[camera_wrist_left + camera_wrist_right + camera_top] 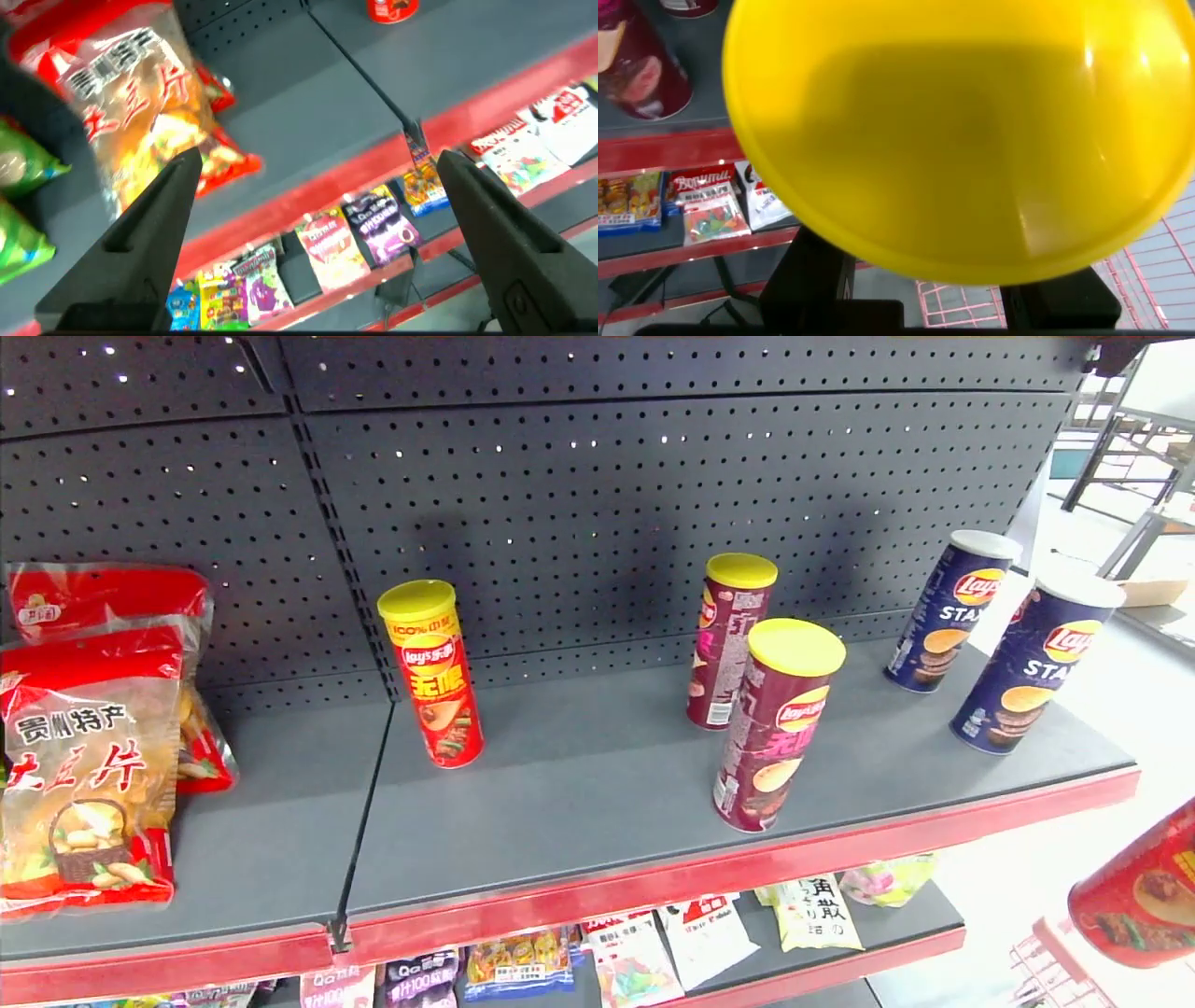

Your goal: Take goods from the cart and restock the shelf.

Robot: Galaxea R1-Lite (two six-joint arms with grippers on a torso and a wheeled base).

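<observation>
The right gripper [936, 297] is clamped on a red can [1141, 896], its dark fingers [814, 280] showing on either side beneath the can's yellow lid [962, 131], which faces the wrist camera; in the head view the can sits low at the robot's right, tilted, over the wire cart [1032, 957] and below the level of the shelf [579, 812]; the step in hand looks to be the carry from cart to shelf, with the placing not yet done. To do it well, the can should rise above the shelf's red front lip [747, 870] before going inward, and be turned upright on the way; the sensible spot seems the open stretch just beside the matching red can [431, 674], which stands alone toward the left of this bay; the route there passes the front maroon can [778, 723], standing near the edge with a second maroon can [730, 639] behind it, so a path above its lid would spare a knock; the blue cans [1032, 663] at the right end want the same care; the base should settle flat before the fingers part, since a tall narrow can will likely topple if dropped askew. The left gripper [322, 247] hangs spread with nothing between its fingers, before the shelf front near the snack bags [140, 103], apart from the work.
</observation>
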